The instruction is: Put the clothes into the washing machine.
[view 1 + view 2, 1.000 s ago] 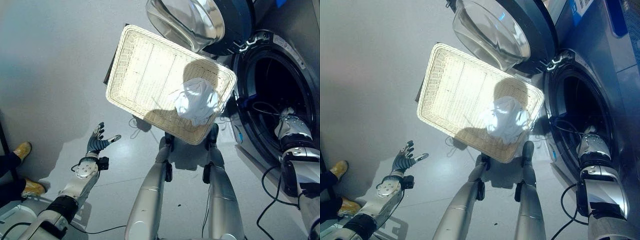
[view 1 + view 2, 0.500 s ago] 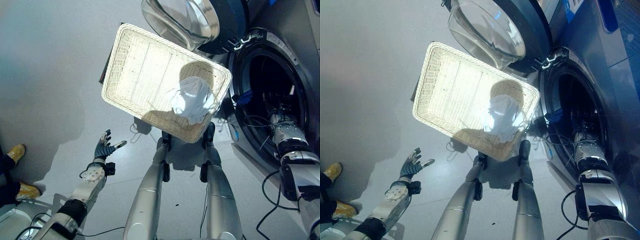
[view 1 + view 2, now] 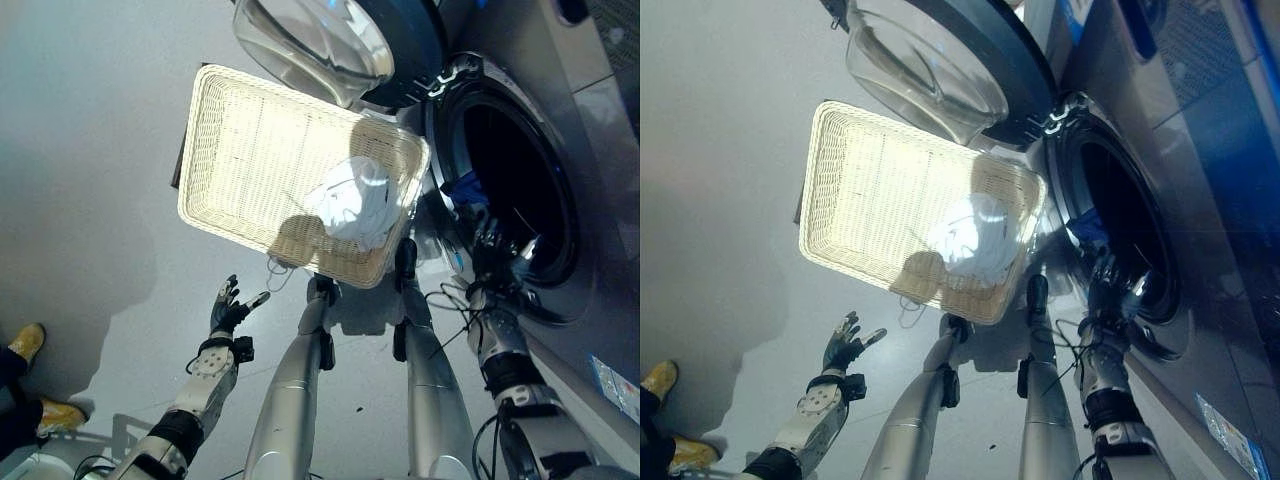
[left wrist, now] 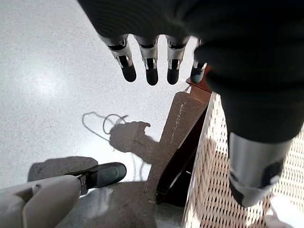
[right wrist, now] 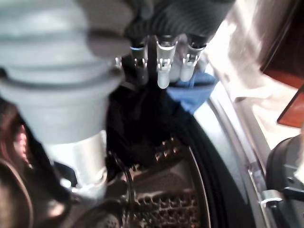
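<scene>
One pale wicker basket (image 3: 260,170) sits on a dark wooden base above the grey floor (image 3: 90,150) in front of one front-loading washing machine (image 3: 590,130), whose round glass door (image 3: 310,45) stands swung open above the basket's far edge. In the basket lies a single piece of clothing, a crumpled white garment (image 3: 350,205), resting in the corner nearest the machine. One blue garment (image 3: 462,188) lies at the lip of the dark drum opening (image 3: 515,180), at the side towards the basket; in the right wrist view the same blue cloth (image 5: 192,90) shows just past the fingertips, beside dark cloth (image 5: 137,118) that lies inside the drum. The right hand (image 3: 497,262) is at the lower rim of the drum opening with its fingers (image 5: 164,66) straight and spread, grasping nothing. The left hand (image 3: 230,310) hangs over the bare floor, well apart from the basket, its fingers (image 4: 152,64) straight and fanned out and its thumb apart from them, also released and empty. In the left wrist view the basket's woven wall (image 4: 209,156) runs above the dark wooden base (image 4: 183,156). At the edge of the floor one person's two yellow shoes (image 3: 35,375) show.
</scene>
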